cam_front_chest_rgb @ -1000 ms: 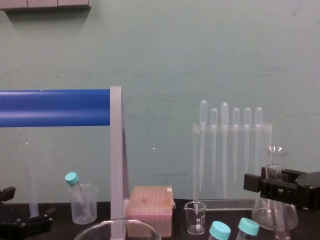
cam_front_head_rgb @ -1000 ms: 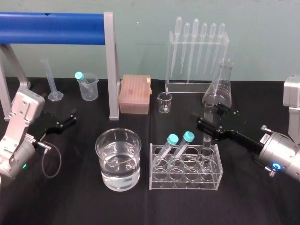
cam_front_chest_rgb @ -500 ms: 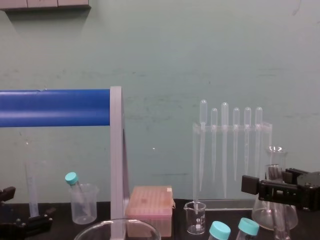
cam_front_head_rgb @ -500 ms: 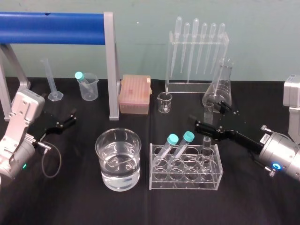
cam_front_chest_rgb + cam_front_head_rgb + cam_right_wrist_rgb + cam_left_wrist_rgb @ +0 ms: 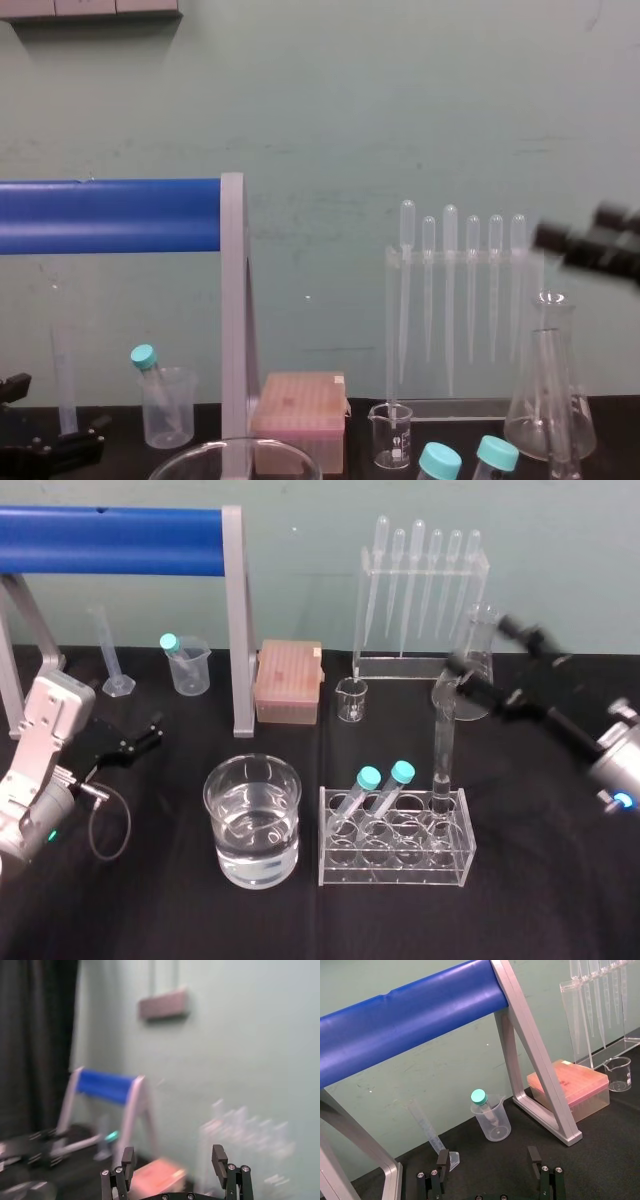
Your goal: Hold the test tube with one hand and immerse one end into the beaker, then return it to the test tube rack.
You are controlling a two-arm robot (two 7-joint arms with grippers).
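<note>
The test tube [image 5: 443, 748] stands upright in the back right hole of the clear test tube rack [image 5: 395, 858], with nothing touching it. My right gripper [image 5: 481, 646] hangs above and behind the tube, up by the flask, open and empty; the right wrist view shows its fingers [image 5: 127, 1159] spread wide, and it appears high at the right of the chest view [image 5: 588, 240]. The wide beaker [image 5: 252, 820] of water sits left of the rack. Parked at the far left, my left gripper [image 5: 147, 732] is open, its fingertips [image 5: 443, 1159] apart over bare cloth.
Two teal-capped tubes [image 5: 368, 790] lean in the rack. Behind it are a conical flask [image 5: 470, 680], a pipette stand [image 5: 420, 590], a tiny glass beaker [image 5: 351, 698] and a pink tip box [image 5: 288, 682]. A blue-barred frame [image 5: 236, 620], plastic beaker [image 5: 187, 665] and measuring cylinder [image 5: 108, 650] fill the back left.
My right gripper opened around the test tube's top, then rose and swung back to the right. The tube stays standing in the rack. The left arm has not moved.
</note>
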